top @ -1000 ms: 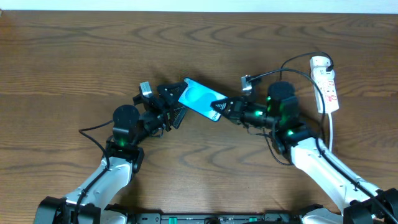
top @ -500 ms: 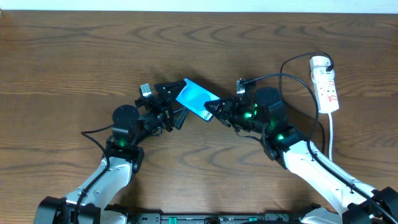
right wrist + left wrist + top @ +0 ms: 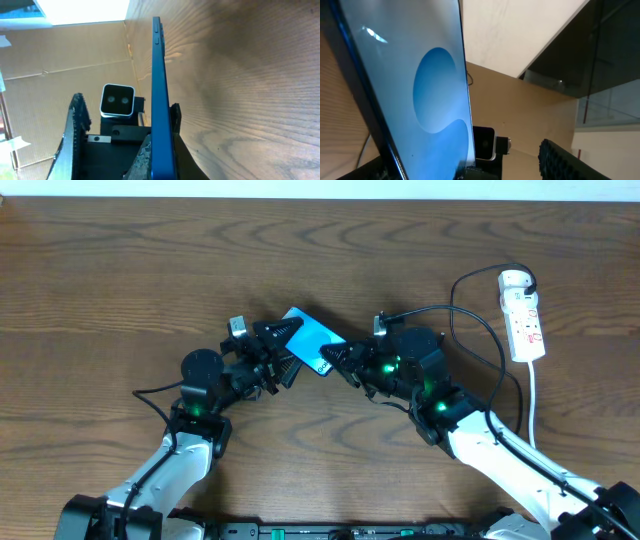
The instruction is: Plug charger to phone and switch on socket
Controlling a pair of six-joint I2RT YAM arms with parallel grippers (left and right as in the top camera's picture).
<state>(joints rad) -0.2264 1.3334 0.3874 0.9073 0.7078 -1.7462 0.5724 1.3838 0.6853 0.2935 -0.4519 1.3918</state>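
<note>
Now the phone, screen lit blue-cyan, tilts between left gripper and right gripper; right jaws shut on it, left open, whether closing unreadable.

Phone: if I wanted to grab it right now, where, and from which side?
I'd pinch the phone by screen and back at a short end, coming in level with the table: its long edge is thin and carries buttons, while the faces are broad.
</note>
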